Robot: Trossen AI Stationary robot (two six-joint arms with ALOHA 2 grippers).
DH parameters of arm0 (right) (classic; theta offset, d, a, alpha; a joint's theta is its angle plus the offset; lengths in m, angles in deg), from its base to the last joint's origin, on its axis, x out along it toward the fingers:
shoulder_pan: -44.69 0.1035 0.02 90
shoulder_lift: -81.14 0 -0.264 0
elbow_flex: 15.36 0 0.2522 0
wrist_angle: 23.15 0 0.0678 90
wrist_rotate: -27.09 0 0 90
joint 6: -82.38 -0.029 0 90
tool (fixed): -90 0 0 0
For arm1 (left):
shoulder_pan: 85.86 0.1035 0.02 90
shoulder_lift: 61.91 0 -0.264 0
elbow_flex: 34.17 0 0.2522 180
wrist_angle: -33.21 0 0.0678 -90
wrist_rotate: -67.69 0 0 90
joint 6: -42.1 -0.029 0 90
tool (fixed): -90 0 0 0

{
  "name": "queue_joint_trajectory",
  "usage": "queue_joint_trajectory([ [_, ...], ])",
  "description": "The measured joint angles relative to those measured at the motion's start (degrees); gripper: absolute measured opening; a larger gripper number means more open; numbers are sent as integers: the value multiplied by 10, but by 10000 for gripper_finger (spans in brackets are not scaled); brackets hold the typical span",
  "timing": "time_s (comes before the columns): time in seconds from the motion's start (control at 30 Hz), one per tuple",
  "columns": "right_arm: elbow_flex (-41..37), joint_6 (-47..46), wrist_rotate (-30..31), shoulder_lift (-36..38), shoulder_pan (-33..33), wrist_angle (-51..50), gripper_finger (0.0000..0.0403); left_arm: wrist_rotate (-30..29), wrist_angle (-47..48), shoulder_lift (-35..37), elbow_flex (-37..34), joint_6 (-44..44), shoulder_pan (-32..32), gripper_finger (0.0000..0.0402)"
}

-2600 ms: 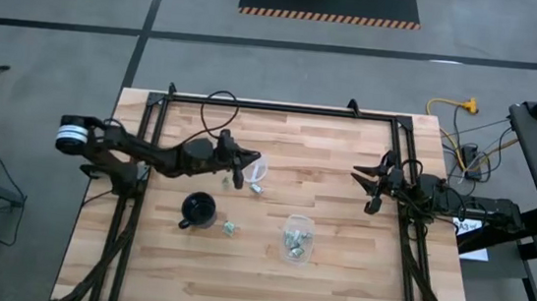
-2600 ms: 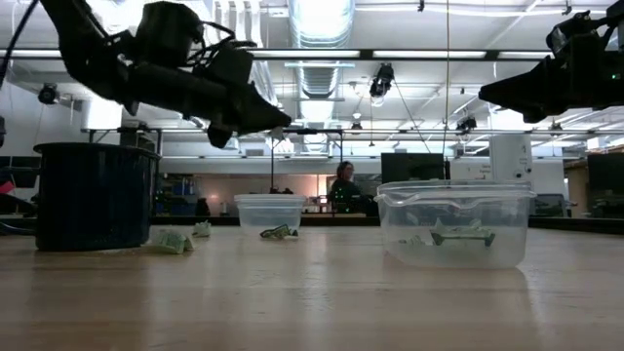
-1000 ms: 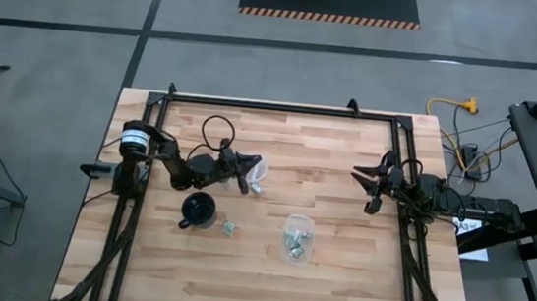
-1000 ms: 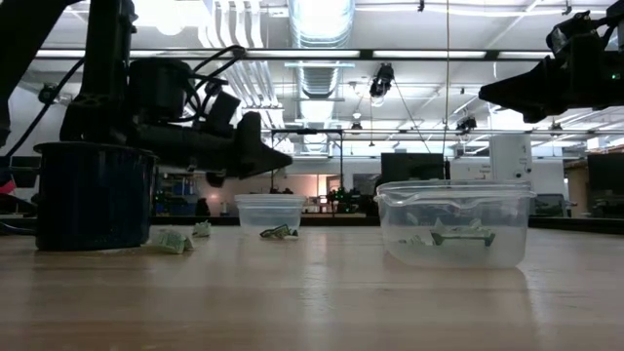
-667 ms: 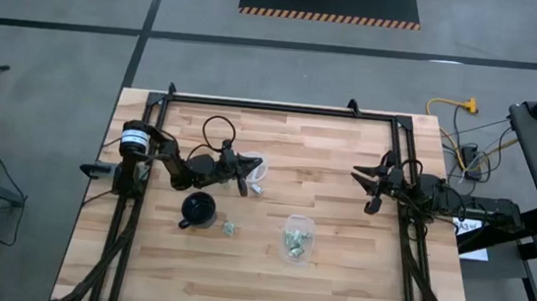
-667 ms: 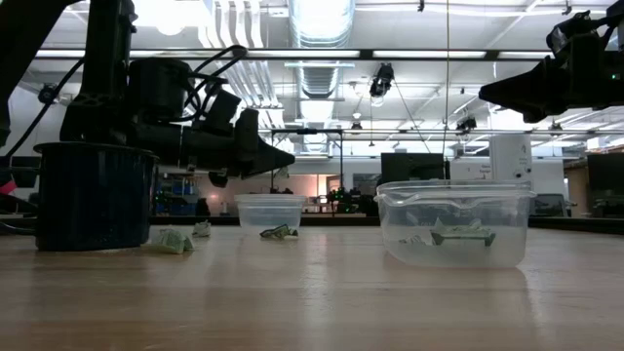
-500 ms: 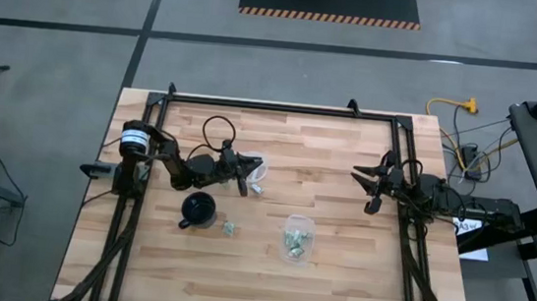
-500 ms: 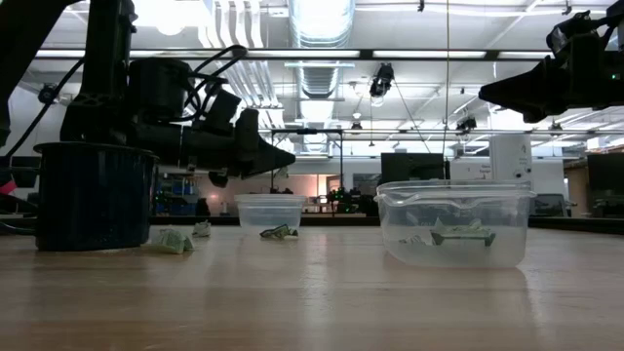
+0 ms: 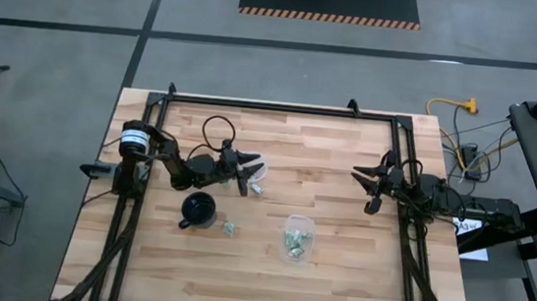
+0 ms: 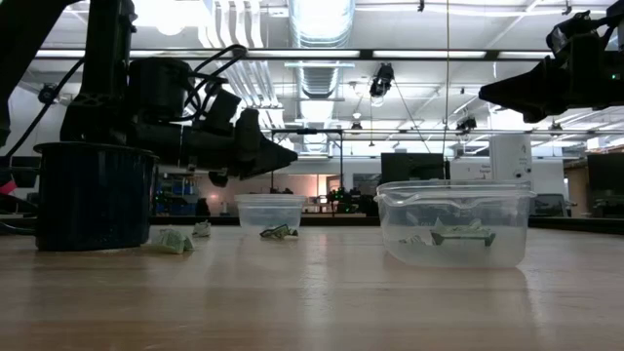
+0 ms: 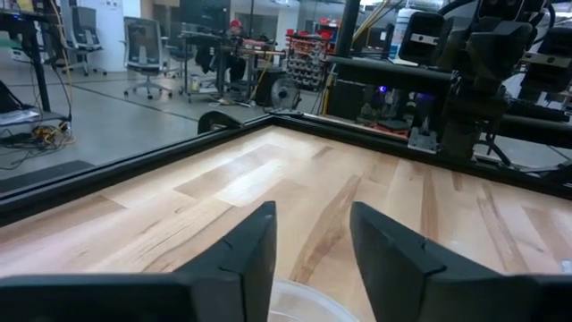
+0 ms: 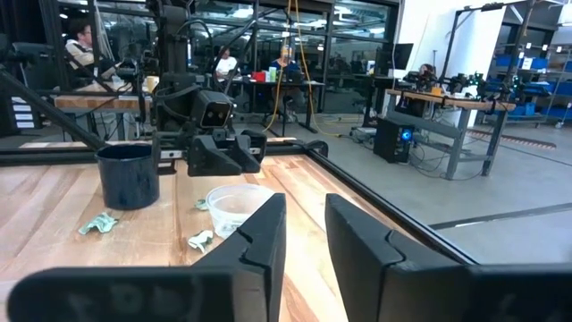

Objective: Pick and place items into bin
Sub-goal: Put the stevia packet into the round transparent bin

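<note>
Small pale green items lie on the wood: one (image 9: 229,228) beside the black mug (image 9: 199,208), one (image 9: 257,187) by a small clear tub (image 9: 260,171). More show inside the clear bin (image 9: 295,239) near the table's middle. My left gripper (image 9: 243,171) hovers level just left of the small tub and above its rim (image 11: 304,306). It is open with nothing between its fingers (image 11: 313,215). My right gripper (image 9: 372,188) waits high over the table's right side, open and empty (image 12: 307,201).
The black mug (image 10: 93,195) stands near the left arm, with crumpled pieces (image 10: 174,240) at its foot. A black frame rail (image 9: 282,107) runs along the far edge and both sides. Bare wood lies between the bin (image 10: 455,222) and the near edge.
My left gripper has come down lower beside the small tub since the earliest frames, its elbow swinging in from beyond the table's left edge. Over the last second it has kept its place.
</note>
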Motion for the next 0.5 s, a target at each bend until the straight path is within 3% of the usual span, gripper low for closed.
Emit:
queue_joint_trajectory([
  [0.5,0,0,0,0,0,0,85,0,0,4,0,-5,0,166],
])
